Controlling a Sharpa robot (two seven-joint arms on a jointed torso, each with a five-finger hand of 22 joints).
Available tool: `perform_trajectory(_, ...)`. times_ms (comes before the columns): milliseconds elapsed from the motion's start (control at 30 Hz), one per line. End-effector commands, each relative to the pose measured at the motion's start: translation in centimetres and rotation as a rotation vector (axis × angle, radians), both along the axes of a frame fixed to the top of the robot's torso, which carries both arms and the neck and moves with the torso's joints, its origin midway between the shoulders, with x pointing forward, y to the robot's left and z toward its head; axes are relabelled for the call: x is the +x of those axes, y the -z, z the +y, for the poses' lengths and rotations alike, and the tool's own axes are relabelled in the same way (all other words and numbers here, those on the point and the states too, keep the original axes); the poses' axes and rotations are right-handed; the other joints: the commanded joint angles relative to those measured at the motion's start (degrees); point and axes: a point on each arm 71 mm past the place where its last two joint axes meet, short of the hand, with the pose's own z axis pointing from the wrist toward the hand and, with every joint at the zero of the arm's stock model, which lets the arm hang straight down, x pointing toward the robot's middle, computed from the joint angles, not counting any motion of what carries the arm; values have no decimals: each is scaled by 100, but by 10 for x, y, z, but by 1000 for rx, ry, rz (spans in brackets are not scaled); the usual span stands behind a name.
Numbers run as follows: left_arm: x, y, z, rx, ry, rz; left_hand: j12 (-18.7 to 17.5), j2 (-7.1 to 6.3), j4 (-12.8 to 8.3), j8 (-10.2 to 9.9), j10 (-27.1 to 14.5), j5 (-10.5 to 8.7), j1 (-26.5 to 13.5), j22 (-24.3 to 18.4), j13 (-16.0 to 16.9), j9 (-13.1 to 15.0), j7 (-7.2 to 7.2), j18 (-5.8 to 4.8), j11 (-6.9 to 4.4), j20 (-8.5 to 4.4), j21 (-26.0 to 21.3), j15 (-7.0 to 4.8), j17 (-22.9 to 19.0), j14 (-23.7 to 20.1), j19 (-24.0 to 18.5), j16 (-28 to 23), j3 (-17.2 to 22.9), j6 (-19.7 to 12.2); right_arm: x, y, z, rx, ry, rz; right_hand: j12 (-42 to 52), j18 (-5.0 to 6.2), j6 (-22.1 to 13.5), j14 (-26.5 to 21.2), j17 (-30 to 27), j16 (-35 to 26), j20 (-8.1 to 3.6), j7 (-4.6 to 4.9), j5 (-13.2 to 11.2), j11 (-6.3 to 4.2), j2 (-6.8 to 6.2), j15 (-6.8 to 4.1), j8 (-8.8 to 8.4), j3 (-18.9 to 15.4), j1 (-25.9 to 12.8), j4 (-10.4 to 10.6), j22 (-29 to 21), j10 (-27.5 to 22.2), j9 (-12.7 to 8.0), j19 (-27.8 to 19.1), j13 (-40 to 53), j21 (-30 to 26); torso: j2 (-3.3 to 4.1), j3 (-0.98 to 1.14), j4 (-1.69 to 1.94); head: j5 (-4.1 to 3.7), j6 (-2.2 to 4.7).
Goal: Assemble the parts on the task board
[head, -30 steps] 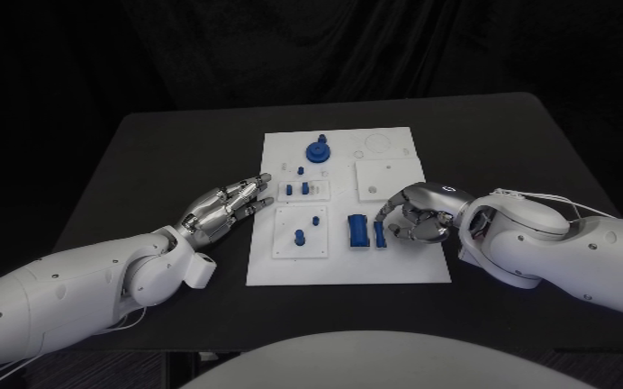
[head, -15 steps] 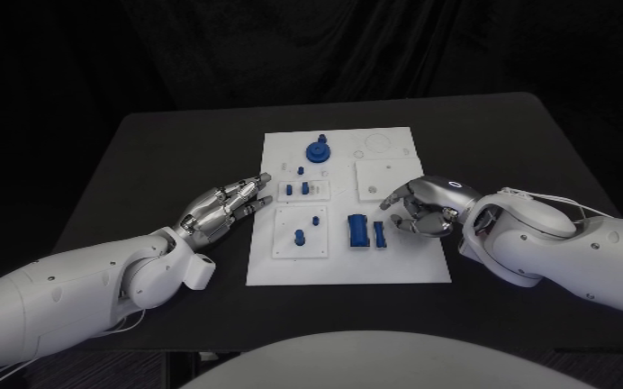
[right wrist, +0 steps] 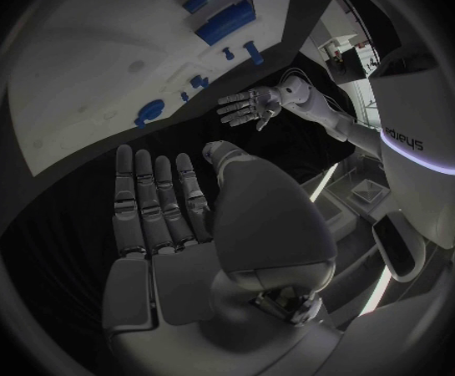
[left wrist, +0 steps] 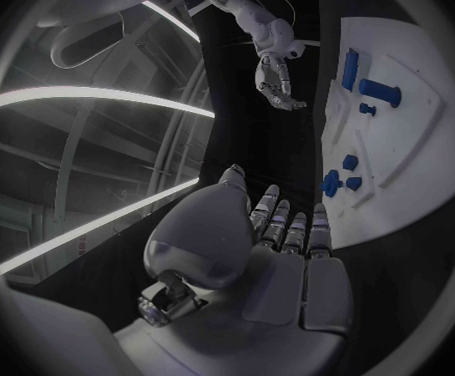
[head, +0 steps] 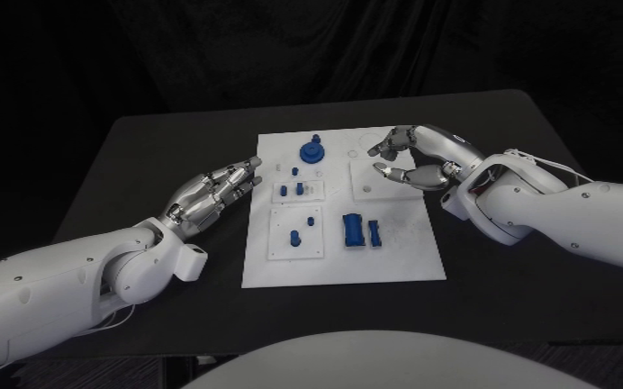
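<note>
The white task board (head: 405, 258) lies mid-table. A round blue part (head: 311, 150) stands at its far edge, with small blue pegs (head: 296, 189) nearer. Two more pegs (head: 296, 238) stand in the near left panel, and two blue blocks (head: 352, 230) lie side by side to their right. My left hand (head: 214, 193) hovers off the board's left edge, fingers spread, holding nothing. My right hand (head: 416, 157) hovers over the board's far right part and holds nothing. In the right wrist view its fingers (right wrist: 156, 200) are straight and apart, with the blue blocks (right wrist: 227, 21) beyond them.
A square white inset panel (head: 384, 180) lies on the board just under my right hand. Bare black table (head: 169, 146) surrounds the board on all sides. The left wrist view shows my left hand (left wrist: 280, 242) beside the board (left wrist: 415, 150), and my right hand (left wrist: 277, 79) further off.
My right hand has moved from beside the two blue blocks to the board's far right, its fingers uncurling. My left hand has stayed beside the board.
</note>
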Motion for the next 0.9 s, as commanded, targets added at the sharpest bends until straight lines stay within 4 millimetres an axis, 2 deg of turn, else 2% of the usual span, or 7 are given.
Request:
perform_trajectory(33,5,-17,3,-81,-62,-159,-129,36,3,-175,-85,22,23,-153,-20,-48,-89,-136,-124,-147,-81,-110,-33,-31,-95,-59,-99,-398,5,-1,-2,235,-17,104,-550,-73,-483,-701,-733,-792,107,172,-577,43,220,96,-183,-446,-407,-13,-978,-754,-62,-981,-839,-35,0,1,0,-50,-1)
perform_trajectory(100,7,-19,2,-79,-66,-169,-216,57,9,-260,-149,-17,-11,-216,-32,-81,-188,-134,-217,-213,-109,-179,-33,-31,-131,-59,-152,-695,8,3,-4,315,-10,167,-892,-50,-1498,-1489,-1167,-1431,115,247,-666,-119,376,-18,-363,-813,-674,6,-1989,-1304,-265,-1968,-1377,-212,0,2,0,-79,-1)
perform_trajectory(233,12,-19,-3,-81,-62,-179,-454,98,8,-290,-311,-30,-28,-401,-65,-109,-822,-105,-367,-202,-190,-205,-33,-31,-229,-59,-224,-1061,8,12,-11,451,12,254,-1604,-25,-3752,-2641,-1470,-2395,154,-298,-567,-688,694,-247,-553,-1616,-680,-6,-3591,-2184,-550,-3176,-2361,-316,0,3,0,-91,-1)
perform_trajectory(433,20,-16,-9,-78,-58,-187,-775,119,11,-309,-499,-79,-56,-669,-122,-128,-1382,12,-639,-69,-294,-191,-33,-31,-351,-59,-260,-1272,7,26,-21,570,40,298,-2494,-4,-4378,-3229,-1558,-2891,94,-1008,-689,-1253,948,-460,-574,-2251,-632,-4,-4530,-2747,-603,-3886,-2716,-418,0,3,0,-46,-1)
perform_trajectory(733,26,-8,-13,-72,-57,-184,-838,125,12,-299,-514,-94,-77,-724,-130,-119,-1126,41,-758,-158,-310,-301,-33,-31,-370,-59,-260,-1200,4,42,-25,610,42,336,-2907,176,-4420,-3306,-1566,-2914,34,-869,-688,-1267,1014,-368,-309,-2480,-368,-9,-4602,-2817,-571,-3922,-2751,-416,0,4,0,-21,-1)
perform_trajectory(767,26,4,-15,37,-25,-41,-1015,-407,-490,-425,-662,-647,-2386,-760,-190,-248,-963,-218,-231,-415,-321,-171,-33,-31,-380,-59,234,-1487,6,42,-26,538,74,316,-3298,-182,-4763,-3464,-1672,-3346,-418,-913,-1372,-1298,782,-632,-738,-2063,-2665,-512,-5121,-2838,-711,-4169,-2920,-514,0,4,0,-29,0)
perform_trajectory(900,27,2,-16,42,-40,-45,-1015,-497,-613,-425,-662,-812,-3008,-760,-190,-248,-833,-218,-231,-415,-321,-171,-33,-31,-380,-59,356,-1553,8,41,-23,557,89,313,-3414,-182,-4763,-3464,-1672,-3346,-539,-913,-1563,-1298,739,-650,-738,-1975,-3232,-633,-5121,-2838,-711,-4169,-2920,-514,-23,-5,-11,-18,58)
